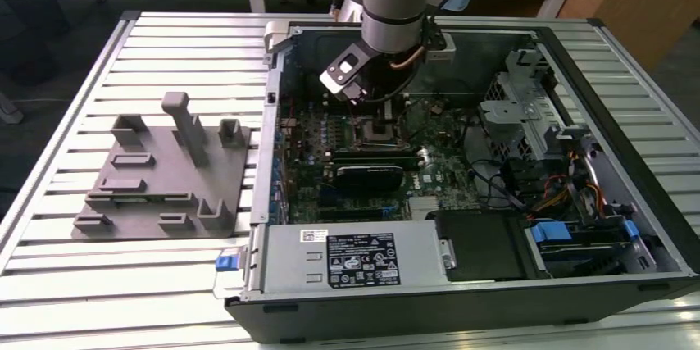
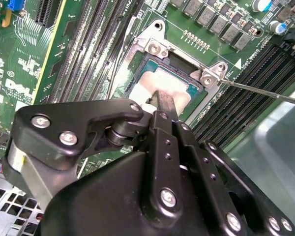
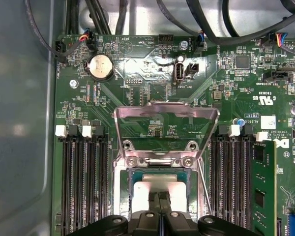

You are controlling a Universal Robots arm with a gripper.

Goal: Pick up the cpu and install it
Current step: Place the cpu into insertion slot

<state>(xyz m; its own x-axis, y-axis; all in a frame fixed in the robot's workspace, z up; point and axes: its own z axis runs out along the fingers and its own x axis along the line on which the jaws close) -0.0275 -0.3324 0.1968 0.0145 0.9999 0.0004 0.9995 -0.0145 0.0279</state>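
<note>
The cpu (image 3: 142,189) lies flat in the socket (image 3: 137,161), directly beneath the jaws. The jaws are closed together, tips at its top, clasping nothing.

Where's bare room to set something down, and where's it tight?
Free: slatted table between the grey fixture and the exterior view's bottom edge, plus the strip above the fixture. Crowded: inside the PC case, where the hand sits over the cpu amid slots and cables.
</note>
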